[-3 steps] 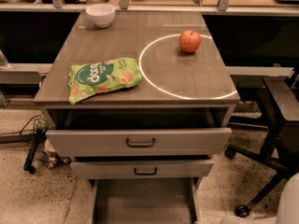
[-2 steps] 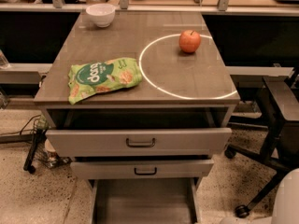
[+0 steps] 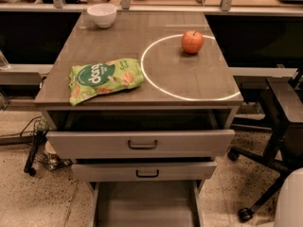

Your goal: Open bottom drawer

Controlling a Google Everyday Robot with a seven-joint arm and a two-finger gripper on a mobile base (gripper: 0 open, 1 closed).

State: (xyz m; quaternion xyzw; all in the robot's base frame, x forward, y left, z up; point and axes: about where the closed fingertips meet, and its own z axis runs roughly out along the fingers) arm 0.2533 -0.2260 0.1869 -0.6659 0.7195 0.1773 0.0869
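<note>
The grey three-drawer cabinet (image 3: 142, 93) stands in the middle of the camera view. The bottom drawer (image 3: 147, 203) is pulled far out; its plain grey tray shows, and its front and handle are cut off by the lower edge. The middle drawer (image 3: 144, 170) and the top drawer (image 3: 141, 143) are each pulled out a little, dark handles showing. My gripper is out of view; only a white rounded part of my arm (image 3: 289, 201) shows at the bottom right corner, to the right of the bottom drawer.
On the cabinet top lie a green snack bag (image 3: 104, 79), a red apple (image 3: 192, 41) inside a white circle mark, and a white bowl (image 3: 102, 14). A black office chair (image 3: 279, 126) stands at the right. Cables and a small stand (image 3: 35, 148) are on the floor at left.
The white part of my arm has come a little further up and left into view at the bottom right corner. The drawers and the things on top have not moved.
</note>
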